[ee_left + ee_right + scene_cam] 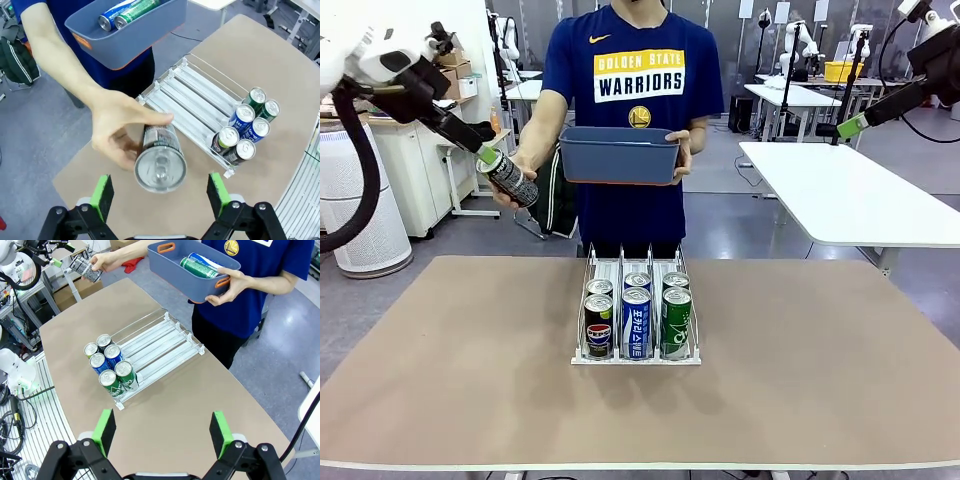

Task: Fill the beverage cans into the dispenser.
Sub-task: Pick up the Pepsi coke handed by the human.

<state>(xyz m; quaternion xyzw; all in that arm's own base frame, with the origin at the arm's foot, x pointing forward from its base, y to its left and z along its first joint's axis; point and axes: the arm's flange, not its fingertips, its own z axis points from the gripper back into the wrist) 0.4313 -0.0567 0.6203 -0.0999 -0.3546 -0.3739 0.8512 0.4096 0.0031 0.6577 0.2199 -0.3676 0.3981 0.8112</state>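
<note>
Left arm comes in high from the left, forearm sloping down and away, past the far left corner of the tabletop (440, 380). Left tool (160, 197) is spread fully wide. A dark can (160, 160) sits between its green pads with its silver top facing the wrist. There are gaps on both sides, so the tool is not clamped on it. In the front view the left tool (485, 152) tip is at the can's top end. The person's hand (112, 125) wraps the can body and carries it in the air, off the tabletop.

The person's other hand (682, 150) holds a blue-grey bin (618, 155) at chest height beyond the far edge. Two cans (200, 265), one green and one blue-white, lie inside it.

Right arm is raised high past the far right side. The right tool (850, 127) points down and toward the middle. From its wrist the right tool (162, 432) is wide open with nothing in it, well above the tabletop.

White wire rack (636, 361) sits mid-width on the tabletop and runs from the far edge toward the centre. Six cans (636, 322) stand upright at its near end, two per lane: dark in the left lane, blue-white in the middle, green in the right. The far stretch of each lane is bare.
</note>
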